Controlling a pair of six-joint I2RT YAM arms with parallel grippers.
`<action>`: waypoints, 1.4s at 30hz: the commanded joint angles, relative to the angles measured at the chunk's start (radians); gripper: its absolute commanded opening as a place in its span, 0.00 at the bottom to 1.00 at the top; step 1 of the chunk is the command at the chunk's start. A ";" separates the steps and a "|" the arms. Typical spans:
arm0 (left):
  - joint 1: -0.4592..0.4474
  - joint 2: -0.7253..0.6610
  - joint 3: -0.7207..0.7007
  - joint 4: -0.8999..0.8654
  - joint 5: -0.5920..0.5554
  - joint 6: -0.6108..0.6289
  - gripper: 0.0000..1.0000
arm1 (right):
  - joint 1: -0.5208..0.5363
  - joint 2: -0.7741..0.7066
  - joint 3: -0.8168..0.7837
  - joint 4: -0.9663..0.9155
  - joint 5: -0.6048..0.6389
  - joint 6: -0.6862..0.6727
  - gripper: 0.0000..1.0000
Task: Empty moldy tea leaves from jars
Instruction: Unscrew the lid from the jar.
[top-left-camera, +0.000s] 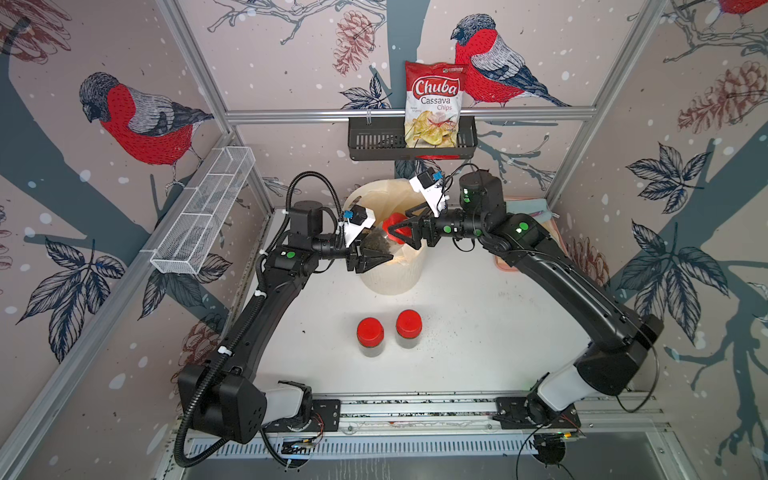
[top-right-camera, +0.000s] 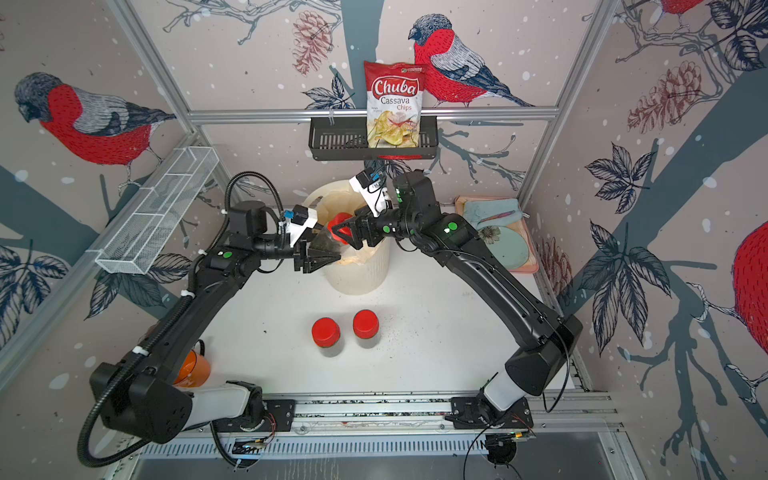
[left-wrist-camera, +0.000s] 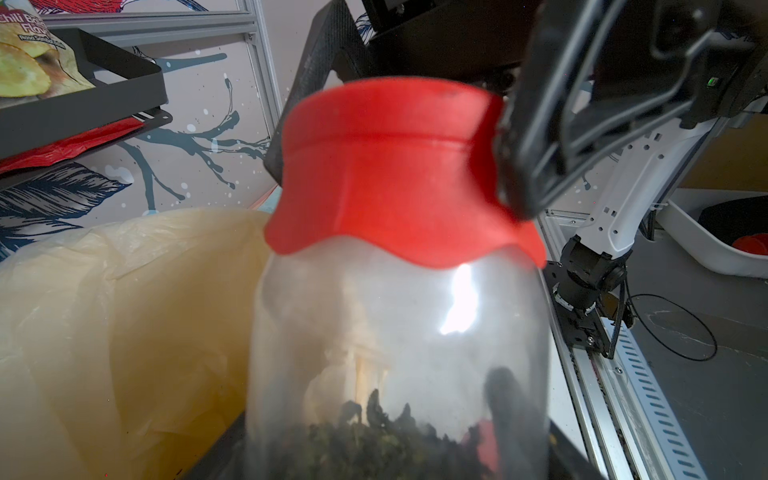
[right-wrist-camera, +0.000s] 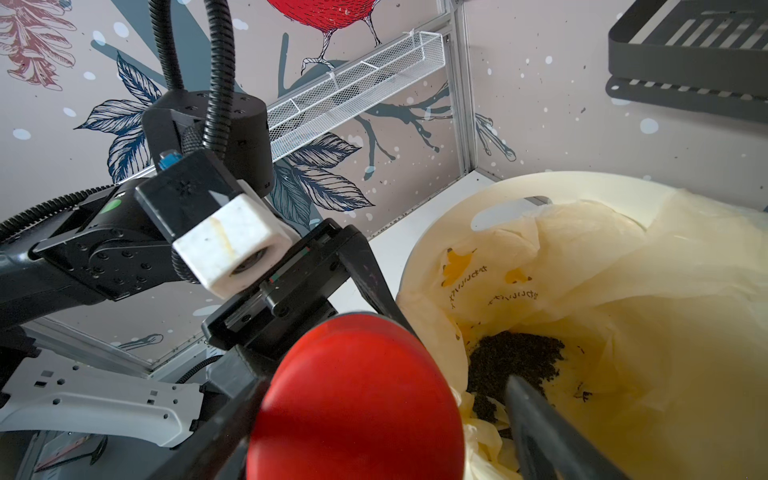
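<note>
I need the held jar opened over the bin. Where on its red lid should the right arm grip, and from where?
Probably pinch the lid across its round side wall, coming straight at its top: the left gripper holds the jar tilted, lid end free over the bin.

I can't see where the right gripper meets the lid; the jar base is cut off; an orange object at 8 o'clock sits half-hidden.

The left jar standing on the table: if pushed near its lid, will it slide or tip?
Probably tip: the jar is tall and narrow, with a wide red lid on top. Likely light, as it holds only loose tea leaves. Once down, its round body would probably roll.
</note>
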 joint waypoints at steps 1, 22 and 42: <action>-0.002 -0.002 -0.001 0.036 0.019 0.013 0.28 | -0.005 0.002 0.007 0.006 -0.012 -0.012 0.85; -0.002 -0.005 -0.003 0.035 0.021 0.016 0.28 | -0.009 0.013 0.000 0.018 -0.056 -0.108 0.51; -0.003 -0.011 -0.006 0.036 0.033 0.018 0.28 | -0.039 -0.009 -0.044 0.060 -0.218 -0.486 0.41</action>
